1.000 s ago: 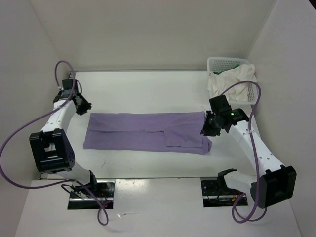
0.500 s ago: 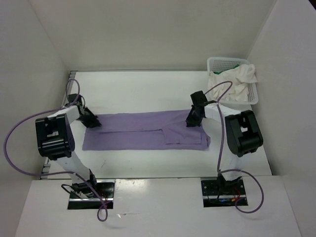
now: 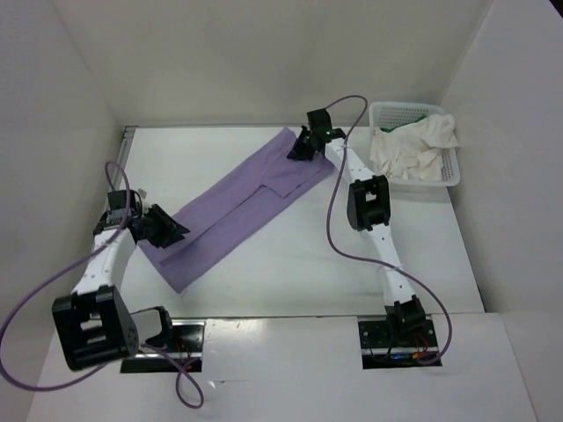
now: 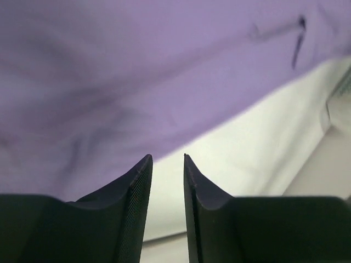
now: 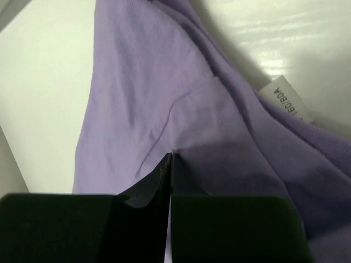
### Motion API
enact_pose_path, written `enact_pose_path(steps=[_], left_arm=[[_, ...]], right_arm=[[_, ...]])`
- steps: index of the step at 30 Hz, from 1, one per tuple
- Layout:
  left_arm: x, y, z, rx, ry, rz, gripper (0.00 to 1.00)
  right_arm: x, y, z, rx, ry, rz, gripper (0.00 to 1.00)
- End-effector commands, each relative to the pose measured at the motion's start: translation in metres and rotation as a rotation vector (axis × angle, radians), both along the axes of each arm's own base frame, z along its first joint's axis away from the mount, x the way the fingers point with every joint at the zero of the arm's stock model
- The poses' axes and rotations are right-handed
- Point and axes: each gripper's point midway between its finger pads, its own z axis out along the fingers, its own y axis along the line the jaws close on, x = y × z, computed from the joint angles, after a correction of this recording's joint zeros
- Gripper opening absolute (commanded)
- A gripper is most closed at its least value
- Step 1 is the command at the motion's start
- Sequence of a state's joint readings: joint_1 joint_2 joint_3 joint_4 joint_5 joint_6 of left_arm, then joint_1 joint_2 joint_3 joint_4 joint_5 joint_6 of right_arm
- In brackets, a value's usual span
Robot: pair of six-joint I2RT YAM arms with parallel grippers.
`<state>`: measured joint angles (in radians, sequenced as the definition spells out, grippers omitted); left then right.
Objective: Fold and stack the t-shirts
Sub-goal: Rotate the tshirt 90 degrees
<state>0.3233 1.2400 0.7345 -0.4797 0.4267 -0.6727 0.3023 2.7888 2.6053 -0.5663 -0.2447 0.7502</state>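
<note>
Where lavender shirt (image 3: 237,207) lies diagonal, right jaws pinch cloth near far end.

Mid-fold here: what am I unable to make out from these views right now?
1. Green shirt: top view, nearly all buried under the off-white shirt in the basket.
2. Left gripper: left wrist view blurs the lavender shirt; whether its open jaws touch the edge is unclear.
3. Right gripper: right wrist view, the shut jaws themselves hide how much cloth is pinched.
</note>
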Motion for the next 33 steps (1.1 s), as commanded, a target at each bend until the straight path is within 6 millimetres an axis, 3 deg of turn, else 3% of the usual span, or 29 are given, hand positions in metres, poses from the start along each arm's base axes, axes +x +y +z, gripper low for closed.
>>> enact_pose_path(steps=[1, 2, 3, 4, 7, 9, 10, 12, 13, 14, 16, 17, 20, 23, 29, 32, 33], left_arm=[[-0.024, -0.037, 0.013, -0.060, -0.003, -0.088, 0.37], [-0.019, -0.040, 0.022, -0.014, -0.026, -0.111, 0.37], [-0.015, -0.041, 0.027, 0.007, -0.040, -0.119, 0.36], [-0.011, -0.042, 0.032, 0.031, -0.059, -0.135, 0.34], [0.006, -0.045, 0.049, 0.092, -0.119, -0.172, 0.31], [0.015, -0.045, 0.050, 0.108, -0.120, -0.185, 0.29], [0.024, -0.044, 0.059, 0.113, -0.147, -0.184, 0.29], [0.031, -0.050, 0.061, 0.123, -0.152, -0.221, 0.25], [0.036, -0.047, 0.062, 0.134, -0.153, -0.213, 0.22], [0.045, -0.046, 0.073, 0.147, -0.189, -0.219, 0.19], [0.057, -0.046, 0.079, 0.164, -0.202, -0.229, 0.08], [0.057, -0.046, 0.076, 0.163, -0.193, -0.230, 0.08], [0.063, -0.051, 0.084, 0.180, -0.217, -0.251, 0.03], [0.062, -0.056, 0.086, 0.192, -0.229, -0.272, 0.02], [0.050, -0.066, 0.087, 0.174, -0.240, -0.302, 0.02], [0.045, -0.071, 0.085, 0.164, -0.239, -0.320, 0.04], [0.044, -0.075, 0.085, 0.157, -0.237, -0.326, 0.04]], right_arm=[[-0.012, 0.013, 0.092, 0.023, -0.110, 0.090, 0.02], [-0.022, 0.010, 0.123, -0.041, -0.156, 0.133, 0.05], [-0.027, 0.005, 0.140, -0.068, -0.178, 0.141, 0.05], [-0.032, -0.001, 0.177, -0.080, -0.243, 0.136, 0.07], [-0.064, -0.008, 0.204, -0.125, -0.224, 0.181, 0.14], [-0.061, -0.016, 0.217, -0.181, -0.313, 0.149, 0.21], [-0.088, -0.029, 0.195, -0.214, -0.252, 0.141, 0.21], [-0.101, -0.052, 0.171, -0.210, -0.214, 0.114, 0.11], [-0.119, -0.065, 0.135, -0.233, -0.128, 0.112, 0.05], [-0.124, -0.074, 0.115, -0.243, -0.086, 0.105, 0.00], [-0.148, -0.082, 0.066, -0.272, 0.006, 0.111, 0.00], [-0.144, -0.081, 0.068, -0.268, -0.010, 0.109, 0.00], [-0.151, -0.085, 0.037, -0.285, 0.050, 0.102, 0.00], [-0.149, -0.088, 0.019, -0.307, 0.073, 0.093, 0.00], [-0.124, -0.081, -0.014, -0.320, 0.125, 0.100, 0.00], [-0.086, -0.064, -0.027, -0.294, 0.121, 0.118, 0.00], [-0.057, -0.055, 0.005, -0.271, 0.051, 0.101, 0.00]])
